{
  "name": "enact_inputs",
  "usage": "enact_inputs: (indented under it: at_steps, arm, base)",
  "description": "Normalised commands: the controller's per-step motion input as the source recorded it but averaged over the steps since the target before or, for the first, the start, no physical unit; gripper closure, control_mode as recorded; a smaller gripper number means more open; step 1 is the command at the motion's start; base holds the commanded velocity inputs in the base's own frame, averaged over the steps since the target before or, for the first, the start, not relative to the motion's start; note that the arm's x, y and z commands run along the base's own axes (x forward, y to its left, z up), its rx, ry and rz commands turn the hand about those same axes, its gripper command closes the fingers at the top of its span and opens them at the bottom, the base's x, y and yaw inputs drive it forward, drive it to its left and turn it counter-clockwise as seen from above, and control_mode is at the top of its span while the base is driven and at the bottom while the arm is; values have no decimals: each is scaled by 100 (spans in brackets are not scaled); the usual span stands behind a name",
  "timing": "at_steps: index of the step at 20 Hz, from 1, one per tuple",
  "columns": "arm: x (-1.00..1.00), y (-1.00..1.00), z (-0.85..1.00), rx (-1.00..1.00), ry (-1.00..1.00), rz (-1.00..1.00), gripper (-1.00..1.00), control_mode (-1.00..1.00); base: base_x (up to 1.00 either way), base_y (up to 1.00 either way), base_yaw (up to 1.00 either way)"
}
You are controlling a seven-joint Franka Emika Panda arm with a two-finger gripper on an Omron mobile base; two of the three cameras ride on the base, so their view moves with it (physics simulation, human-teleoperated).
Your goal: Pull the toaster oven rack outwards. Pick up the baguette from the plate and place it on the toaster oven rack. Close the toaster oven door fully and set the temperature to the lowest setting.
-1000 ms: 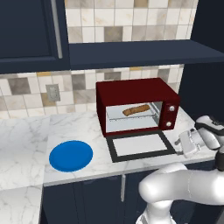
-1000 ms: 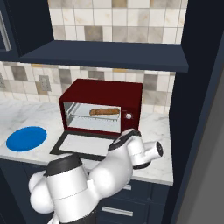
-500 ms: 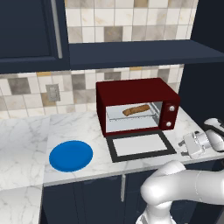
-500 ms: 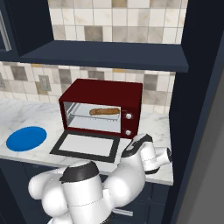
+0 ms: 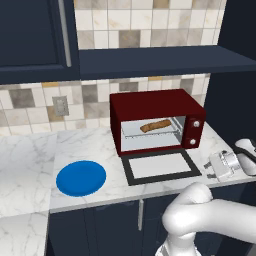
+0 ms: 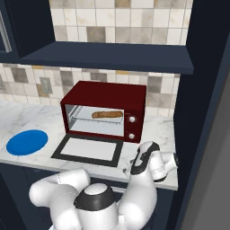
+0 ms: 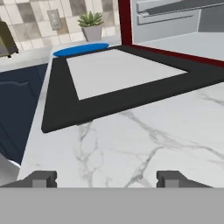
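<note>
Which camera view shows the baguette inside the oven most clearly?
The left base view: the baguette lies on the rack in the oven, seen almost from the front. The right base view shows it at more of an angle. The hand view looks across the open door.

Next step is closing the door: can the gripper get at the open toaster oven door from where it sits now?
Probably yes. The gripper hangs open, holding nothing, low over the counter just right of the flat-lying toaster oven door. In the hand view, bare marble lies between its fingertips and the door's near edge.
</note>
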Motion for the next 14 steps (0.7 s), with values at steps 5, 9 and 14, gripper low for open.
enact_inputs:
  at_steps: [5,9,14]
  arm:
    - [0,20,-9,0,0,-1,-100,-100]
    - [0,29,-7,0,0,-3,-100,-100]
    - [0,37,-11,0,0,-4,-100,-100]
  base:
    - [0,0,0]
    - [0,0,0]
    - [0,0,0]
